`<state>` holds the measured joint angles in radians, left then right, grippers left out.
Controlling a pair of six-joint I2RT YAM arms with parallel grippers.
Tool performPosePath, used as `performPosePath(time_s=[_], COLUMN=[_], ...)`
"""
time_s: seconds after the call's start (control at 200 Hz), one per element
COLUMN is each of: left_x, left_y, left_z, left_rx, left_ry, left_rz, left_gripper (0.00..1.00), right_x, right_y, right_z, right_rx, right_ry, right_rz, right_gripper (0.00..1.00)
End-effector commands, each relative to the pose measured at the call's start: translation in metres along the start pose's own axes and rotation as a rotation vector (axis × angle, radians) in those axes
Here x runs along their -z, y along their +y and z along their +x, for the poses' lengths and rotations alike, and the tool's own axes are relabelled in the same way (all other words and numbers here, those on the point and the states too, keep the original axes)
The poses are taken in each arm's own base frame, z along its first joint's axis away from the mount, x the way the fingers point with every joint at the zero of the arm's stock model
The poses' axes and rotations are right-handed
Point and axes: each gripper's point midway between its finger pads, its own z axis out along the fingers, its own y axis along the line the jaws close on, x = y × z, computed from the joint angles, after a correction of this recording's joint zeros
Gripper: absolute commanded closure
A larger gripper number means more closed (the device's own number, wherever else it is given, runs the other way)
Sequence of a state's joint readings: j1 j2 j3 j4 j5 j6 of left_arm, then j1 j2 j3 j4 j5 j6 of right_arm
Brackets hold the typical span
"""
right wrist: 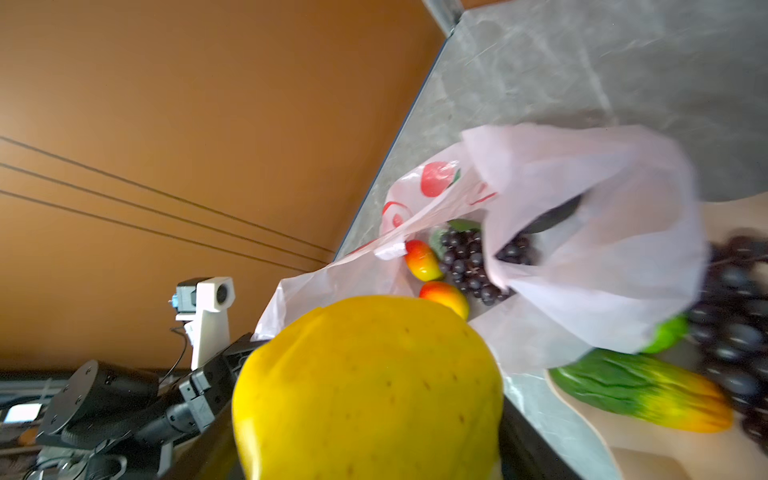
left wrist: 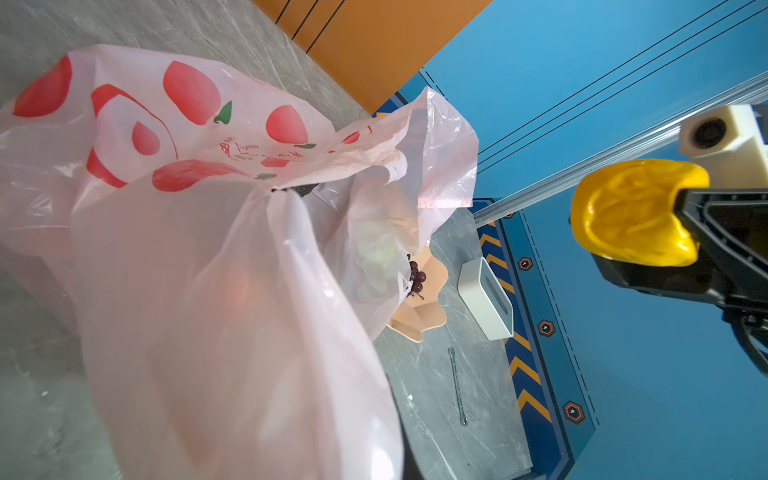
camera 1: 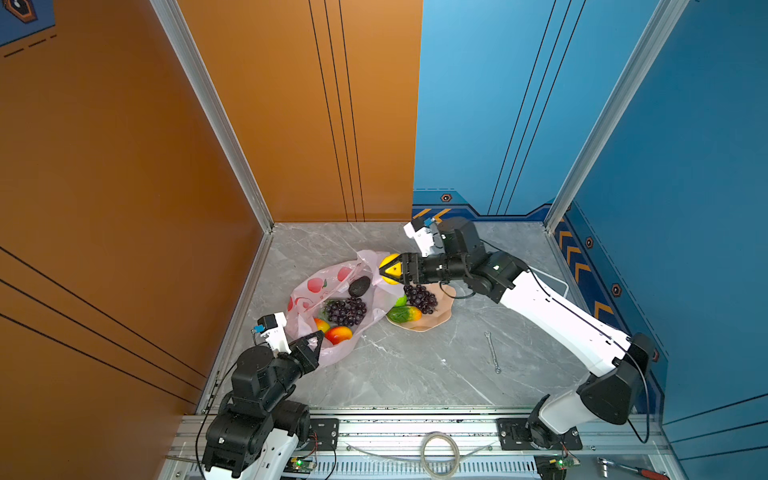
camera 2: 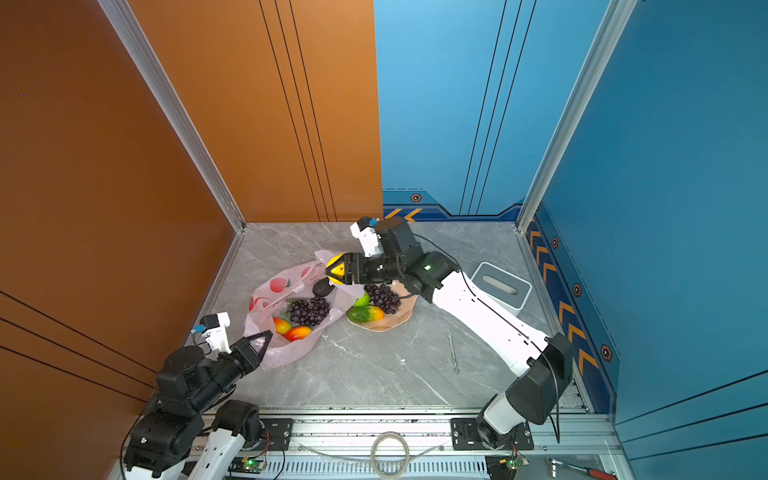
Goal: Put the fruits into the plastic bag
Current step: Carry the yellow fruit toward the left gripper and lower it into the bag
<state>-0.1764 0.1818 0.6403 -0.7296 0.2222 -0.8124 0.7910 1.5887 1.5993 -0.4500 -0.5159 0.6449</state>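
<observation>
While the left gripper (camera 1: 316, 344), low on the left, is clamped on the near rim of the plastic bag (camera 1: 309, 291) and holds the thin film up off the grey marble table (camera 1: 415, 374), the pale pink bag with red fruit prints lies with its mouth open upward in both top views. Inside it, nearest the left gripper, sit two red-yellow fruits (camera 1: 338, 334) side by side. Just beyond them is a dark purple grape bunch (camera 1: 345, 311), and at the far end a black avocado (camera 1: 359, 286) rests against the bag's wall. To the right, the right gripper (camera 1: 390, 272) reaches in from the right side with its jaws spread around a yellow lemon (camera 1: 387, 261), gripping it in the air over the bag's far right edge, near a handle loop. Below and right of the lemon, just beside the bag, stands a peach scalloped bowl (camera 1: 440, 309). It holds a second grape bunch (camera 1: 420, 298), a bumpy green ball (camera 1: 400, 301) partly hidden by the bag's edge, and a green-orange oblong (camera 1: 404, 314) on the bowl's near side. Farther right a slim metal wrench (camera 1: 492, 351) lies alone on the table, well apart from the bowl. A white box (camera 2: 500, 286) sits near the right wall, behind the right arm.
</observation>
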Motion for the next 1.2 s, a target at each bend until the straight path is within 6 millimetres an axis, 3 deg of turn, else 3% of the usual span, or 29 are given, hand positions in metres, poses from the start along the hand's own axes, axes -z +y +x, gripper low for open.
performPosePath(time_s=[0.0,0.31,0.39,0.411,0.541,0.561,0.691,0.956,1.197], left_x=[-0.001,-0.001,-0.002,-0.002,-0.001,-0.001,-0.002,-0.003,-0.005], left_y=[-0.006,-0.007,-0.007,-0.007,-0.008,-0.009,-0.009,-0.007,-0.006], left_z=[-0.001,-0.001,-0.001,-0.001,-0.002,-0.002,-0.002,0.0,0.001], left_rx=[0.008,0.005,0.005,0.005,0.006,0.006,0.007,0.008,0.01], left_ry=[-0.004,-0.003,-0.002,-0.003,-0.006,-0.005,-0.005,-0.001,0.003], left_rz=[0.034,0.04,0.041,0.041,0.048,0.049,0.05,0.05,0.05], left_gripper=[1.0,1.0,1.0,1.0,1.0,1.0,1.0,1.0,1.0], right_x=[-0.03,-0.112,-0.131,-0.133,-0.154,-0.165,-0.187,-0.217,-0.225], right_y=[0.021,0.007,-0.01,-0.005,-0.024,-0.036,-0.056,-0.084,-0.101], right_z=[0.011,0.046,0.058,0.052,0.062,0.07,0.085,0.111,0.128], right_rx=[0.008,-0.005,-0.026,-0.02,-0.03,-0.04,-0.055,-0.062,-0.032], right_ry=[0.059,0.197,0.235,0.225,0.267,0.291,0.336,0.408,0.453], right_rz=[-0.072,-0.04,-0.008,-0.015,0.029,0.049,0.086,0.152,0.227], right_gripper=[0.3,0.3,0.3,0.31,0.31,0.31,0.31,0.3,0.25])
